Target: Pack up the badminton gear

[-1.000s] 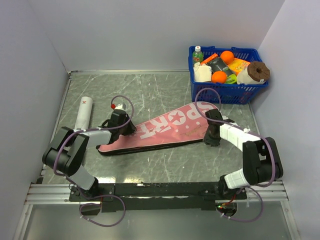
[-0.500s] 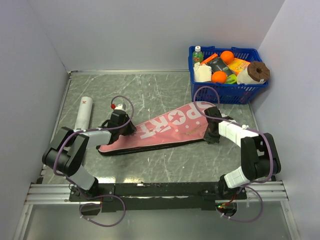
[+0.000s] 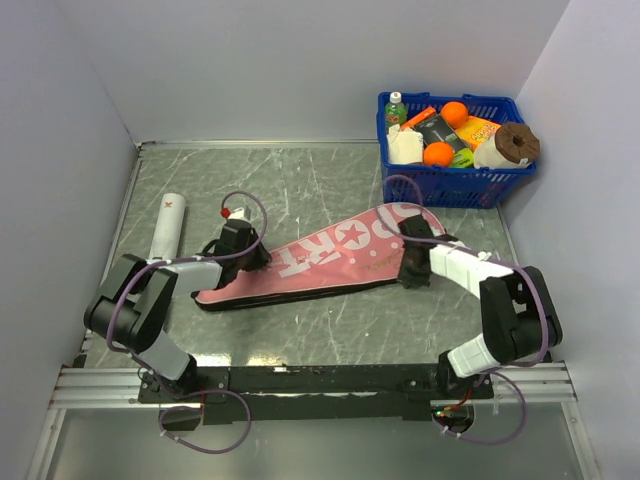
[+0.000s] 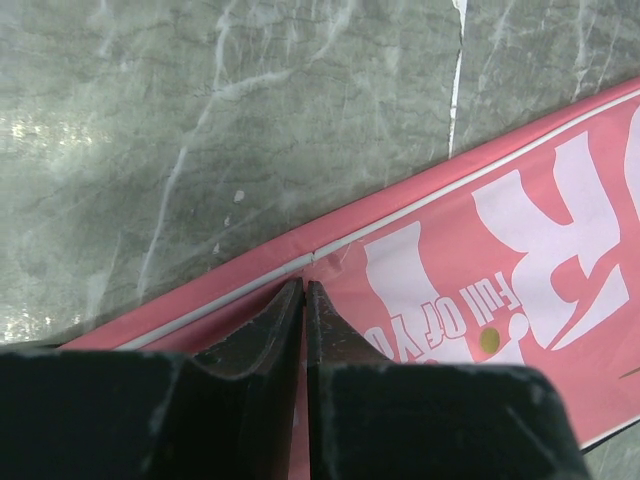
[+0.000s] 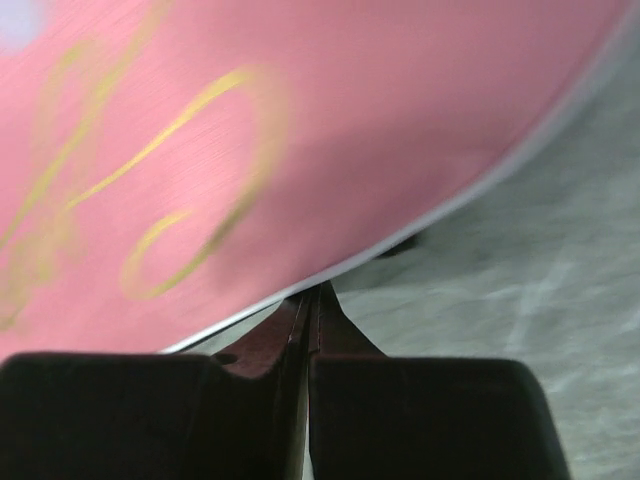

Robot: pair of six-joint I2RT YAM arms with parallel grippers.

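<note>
Pink bag (image 3: 330, 255) lies slantwise on the bench (image 3: 300, 330), white lettering up, with its narrow handle end toward the left arm and its broad head end toward the right. Nearest in, the right gripper (image 3: 408, 276) is at the near rim of the head end. In its wrist view the jaws are clenched to a hairline, tips tucked right at the pale piping, and the pink panel rides above the bench with shadow under it (blurred, so how much cloth is pinched I can't say). This reads as a pull on the zip, drawn left along the rim. The left gripper (image 3: 256, 257) is down on the handle end, jaws also clenched, tips at the white piped seam, with a small pucker in the fabric just ahead. It is likely nipping the seam or a zip pull there, anchoring that end. A hold at that end suits a long floppy case. Rackets are not seen in any view; whether they are inside the bag I can't tell. Farther out, the white tube (image 3: 168, 226) lies left of the bag, apart from it and not yet packed. The small white-and-red thing at the left gripper is a fitting on the gripper itself. Farthest back, in the right corner, the blue basket (image 3: 455, 188) of groceries stands close behind the head end, not part of the job.
</note>
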